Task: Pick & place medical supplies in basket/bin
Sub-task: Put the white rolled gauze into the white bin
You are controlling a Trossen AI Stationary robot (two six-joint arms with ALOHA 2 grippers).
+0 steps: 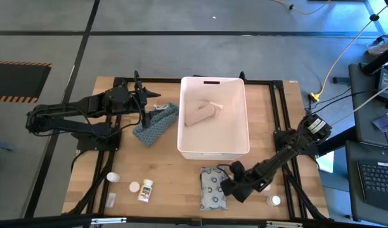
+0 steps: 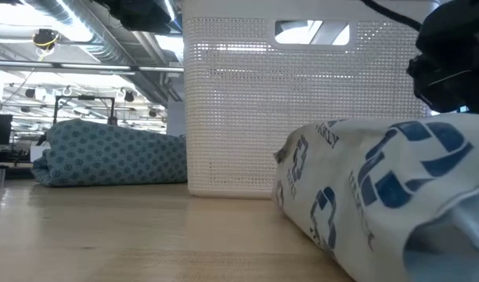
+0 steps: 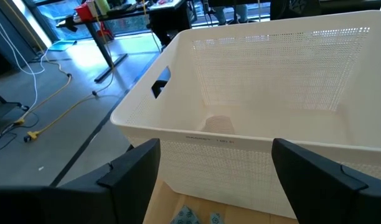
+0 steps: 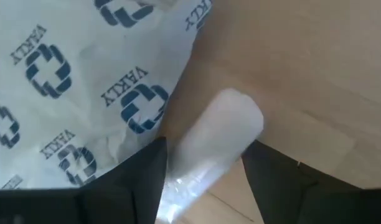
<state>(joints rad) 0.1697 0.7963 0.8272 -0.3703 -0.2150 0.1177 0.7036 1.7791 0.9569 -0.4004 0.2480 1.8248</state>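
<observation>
Right arm reaches low from the table's 4 o'clock edge toward 6 o'clock; right gripper (image 1: 227,188) sits down at the table (image 1: 175,183), just beside the patterned soft pack (image 1: 213,188). Its wrist view shows a translucent white tube (image 4: 212,146) lying between the two dark fingers (image 4: 144,174), jaws narrowed around it; contact on both sides cannot be confirmed.

Left arm stretches from 9 o'clock, left gripper (image 1: 145,101) hovering by the tub's left wall, jaws wide, holding nothing.

Table: light wood planks on a dark frame. Grey floor around it, cables and a desk with keyboard at 3 o'clock.

White tub (image 1: 213,149) stands at centre, perforated walls, slot handle on the 12 o'clock short side; a beige bandage roll (image 1: 200,113) lies inside. A blue patterned cloth pouch (image 1: 155,123) lies just beside the tub at 9 o'clock. Small white bottles (image 1: 145,189) scattered near 7 o'clock; another white-capped bottle (image 1: 274,200) at 5 o'clock. Soft pack: grey-white with dark blue cross emblems, at 6 o'clock below the tub.
</observation>
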